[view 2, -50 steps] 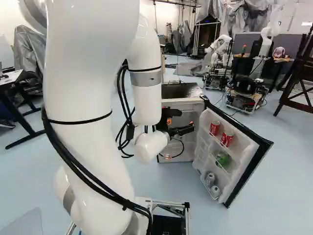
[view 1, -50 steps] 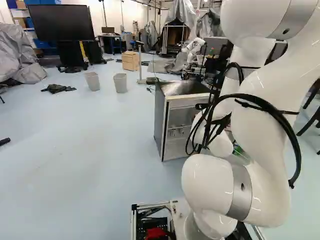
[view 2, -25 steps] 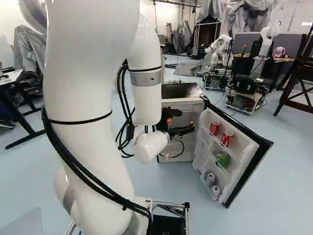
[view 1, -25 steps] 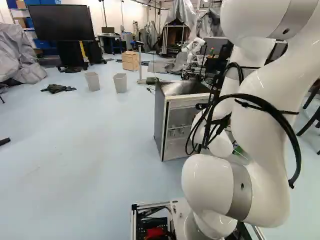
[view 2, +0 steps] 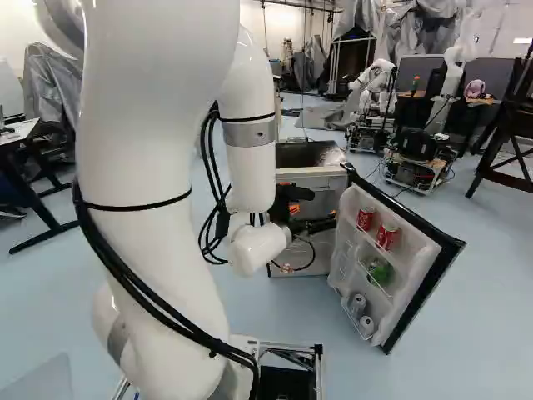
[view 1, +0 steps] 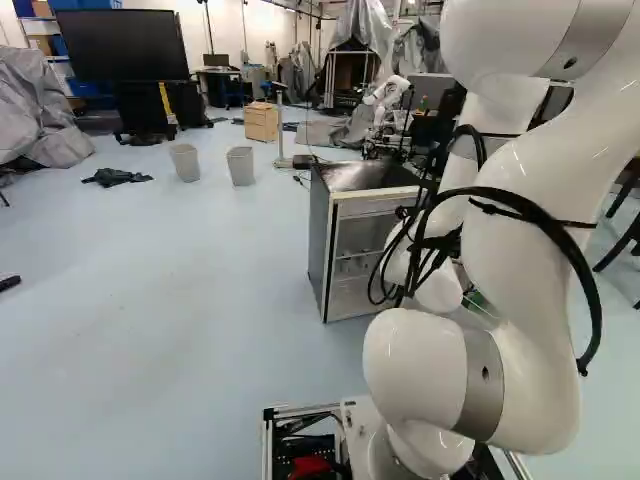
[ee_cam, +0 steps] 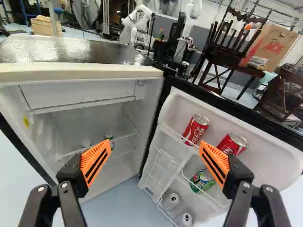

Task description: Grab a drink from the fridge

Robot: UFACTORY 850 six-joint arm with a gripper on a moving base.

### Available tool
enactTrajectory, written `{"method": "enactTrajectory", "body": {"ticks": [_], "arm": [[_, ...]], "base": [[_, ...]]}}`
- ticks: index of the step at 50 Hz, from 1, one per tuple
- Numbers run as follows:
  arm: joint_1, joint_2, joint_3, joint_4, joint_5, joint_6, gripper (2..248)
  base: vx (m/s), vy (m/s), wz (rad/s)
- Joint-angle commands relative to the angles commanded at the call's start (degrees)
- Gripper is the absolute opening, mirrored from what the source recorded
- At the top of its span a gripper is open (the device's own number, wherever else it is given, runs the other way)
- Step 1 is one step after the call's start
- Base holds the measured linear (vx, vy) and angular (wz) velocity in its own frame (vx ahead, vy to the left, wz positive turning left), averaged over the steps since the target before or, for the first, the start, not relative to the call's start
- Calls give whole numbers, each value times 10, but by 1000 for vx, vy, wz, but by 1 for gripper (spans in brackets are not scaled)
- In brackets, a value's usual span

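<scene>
The end effector (ee_cam: 155,143) stands wide, nothing gripped, facing the fridge (ee_cam: 75,73) and its open door (ee_cam: 270,161). Two red cans, one nearer the hinge (ee_cam: 196,128) and its neighbour (ee_cam: 232,143), stand on the door's upper shelf. For either, the end effector should shift doorward, straddle the body squarely, keep the outer finger off the other can, close evenly, then lift above the rail (ee_cam: 176,134) before withdrawal.
</scene>
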Motion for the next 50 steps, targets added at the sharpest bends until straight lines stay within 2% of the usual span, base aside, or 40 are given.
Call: {"method": "enactTrajectory", "body": {"ticks": [25, 50], "arm": [[2, -4, -6, 104, -54, 0, 247], [12, -11, -15, 216, -72, 0, 247]], "base": [[0, 0, 0], [0, 0, 0]]}}
